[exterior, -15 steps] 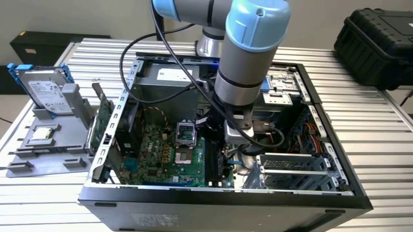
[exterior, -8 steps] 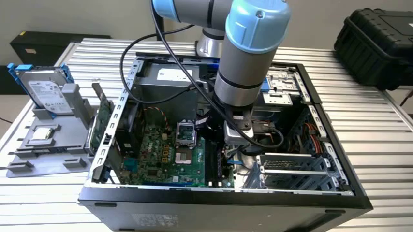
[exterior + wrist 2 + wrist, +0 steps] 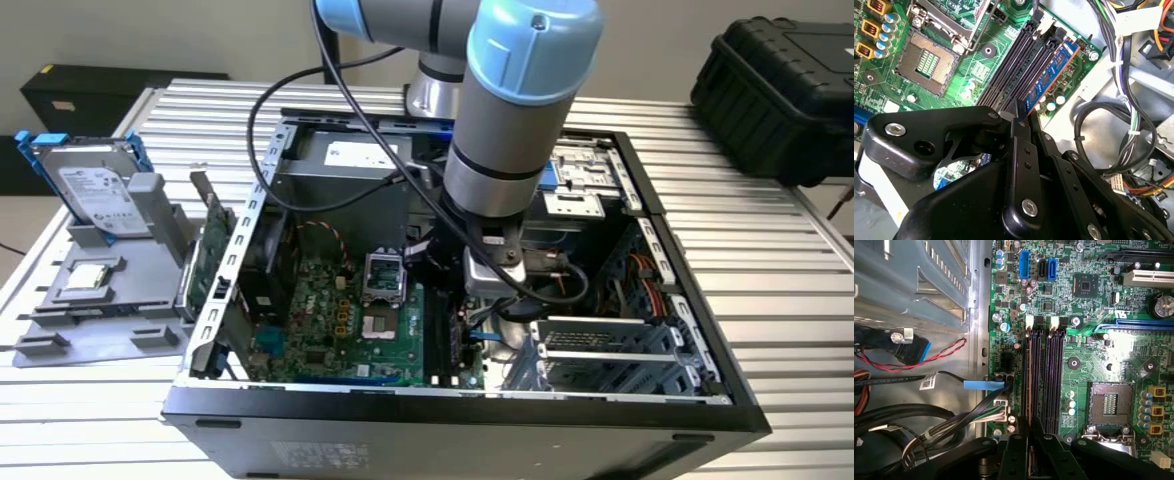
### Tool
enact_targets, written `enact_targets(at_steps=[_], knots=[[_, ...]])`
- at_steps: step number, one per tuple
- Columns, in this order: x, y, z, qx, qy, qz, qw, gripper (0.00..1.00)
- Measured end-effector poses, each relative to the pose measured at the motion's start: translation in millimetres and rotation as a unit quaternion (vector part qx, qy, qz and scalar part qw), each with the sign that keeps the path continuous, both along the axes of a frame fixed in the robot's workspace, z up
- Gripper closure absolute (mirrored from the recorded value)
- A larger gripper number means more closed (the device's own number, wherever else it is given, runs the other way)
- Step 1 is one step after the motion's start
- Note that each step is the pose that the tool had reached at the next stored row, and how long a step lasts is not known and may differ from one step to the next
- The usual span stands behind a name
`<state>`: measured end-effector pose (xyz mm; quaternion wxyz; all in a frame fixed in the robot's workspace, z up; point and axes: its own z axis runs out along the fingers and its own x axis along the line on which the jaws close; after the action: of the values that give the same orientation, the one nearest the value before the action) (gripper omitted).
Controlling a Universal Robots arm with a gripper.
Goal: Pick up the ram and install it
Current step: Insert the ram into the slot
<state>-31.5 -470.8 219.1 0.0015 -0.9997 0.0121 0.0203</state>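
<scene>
Up close, clamps the gripper (image 3: 1019, 119) tight on one end of the ram (image 3: 1054, 70), standing on edge in the outermost of the black slots (image 3: 1016, 65) by the edge of the green board (image 3: 966, 82); seems mid-seating, likely needing straight, even pressure to sit level.

The arm (image 3: 514, 130) is built of silver-grey tubes with pale blue joint caps (image 3: 534, 40), and black cables (image 3: 350, 100) loop along it. The gripper (image 3: 1019, 117) is matte black, its angular linkage bars pinned with round silver screws (image 3: 895, 130).
</scene>
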Motion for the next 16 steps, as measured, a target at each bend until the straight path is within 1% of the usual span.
enact_targets(at_steps=[4, 13, 16], knots=[[0.0, -1.3, 2.0, 0.0, 0.0, 0.0, 1.0, 1.0], [0.0, -7.0, 2.1, 0.0, 0.0004, 0.0, 1.0, 1.0], [0.0, -7.5, 2.2, 0.0, 0.0004, 0.0, 1.0, 1.0]])
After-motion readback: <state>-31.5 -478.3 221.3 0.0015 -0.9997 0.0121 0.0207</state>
